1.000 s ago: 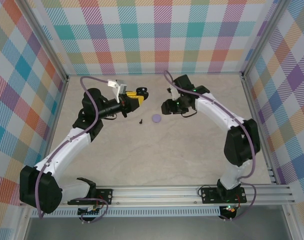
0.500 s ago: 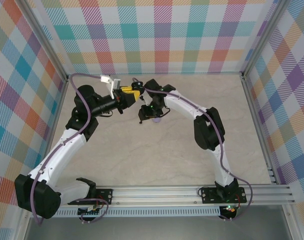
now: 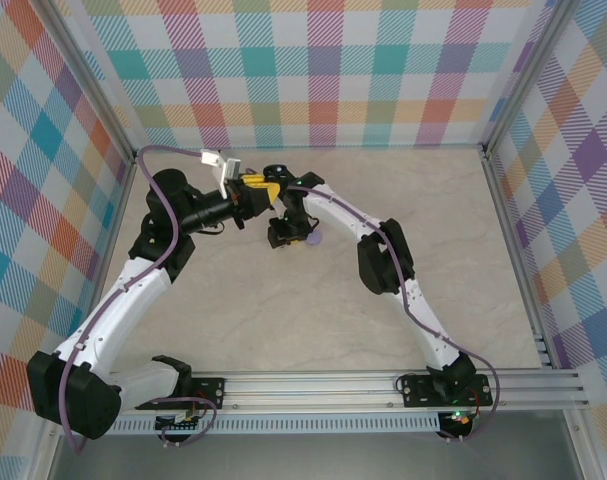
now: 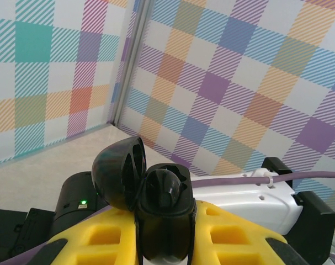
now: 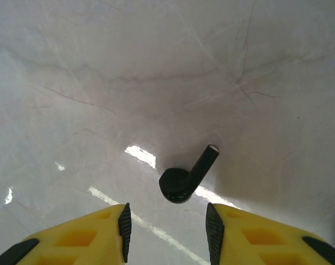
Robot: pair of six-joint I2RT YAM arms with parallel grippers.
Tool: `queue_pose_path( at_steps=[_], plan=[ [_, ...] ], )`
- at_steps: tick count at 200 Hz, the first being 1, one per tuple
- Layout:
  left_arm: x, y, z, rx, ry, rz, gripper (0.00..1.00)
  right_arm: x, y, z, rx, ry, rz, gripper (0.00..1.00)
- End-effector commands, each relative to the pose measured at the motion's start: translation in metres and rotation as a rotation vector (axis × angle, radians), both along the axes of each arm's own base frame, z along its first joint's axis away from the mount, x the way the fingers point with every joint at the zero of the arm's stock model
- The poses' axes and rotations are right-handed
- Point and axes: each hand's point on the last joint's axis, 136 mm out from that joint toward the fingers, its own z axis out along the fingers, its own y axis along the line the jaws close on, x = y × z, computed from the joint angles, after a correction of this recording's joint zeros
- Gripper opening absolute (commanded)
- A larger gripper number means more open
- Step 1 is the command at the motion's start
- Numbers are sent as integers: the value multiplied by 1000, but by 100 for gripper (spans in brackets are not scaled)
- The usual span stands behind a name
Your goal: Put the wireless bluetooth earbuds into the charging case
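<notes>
Two risks. Left gripper (image 4: 165, 243) is clamped on the black charging case (image 4: 164, 201), lid (image 4: 118, 171) flipped open, held up off the table. The shell is rounded, so a push from an incoming bud could twist it or squirt it out of the pads. Right gripper (image 5: 167, 221) hangs over the black earbud (image 5: 186, 178) lying flat on the table (image 5: 156, 66), jaws apart, nothing held. The bud sits ahead of the fingertips, stem skewed; closing from here could clip the head off-centre and flick it away. Lilac case (image 3: 314, 239) lies just beside that gripper and could get nudged.
</notes>
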Motion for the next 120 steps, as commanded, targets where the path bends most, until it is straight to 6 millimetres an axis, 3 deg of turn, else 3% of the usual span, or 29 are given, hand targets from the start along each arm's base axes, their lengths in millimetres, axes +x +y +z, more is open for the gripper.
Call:
queue_pose_path(
  at_steps=[1, 66, 120],
  plan=[
    [-12, 0, 24, -29, -50, -35, 3, -2, 1, 2, -20, 4, -9, 43],
    [-13, -6, 21, -21, -47, -54, 3, 9, 5, -12, -52, -33, -42, 48],
    [-14, -9, 20, -11, -46, -67, 3, 19, 8, -31, -94, -71, -89, 43]
  ],
)
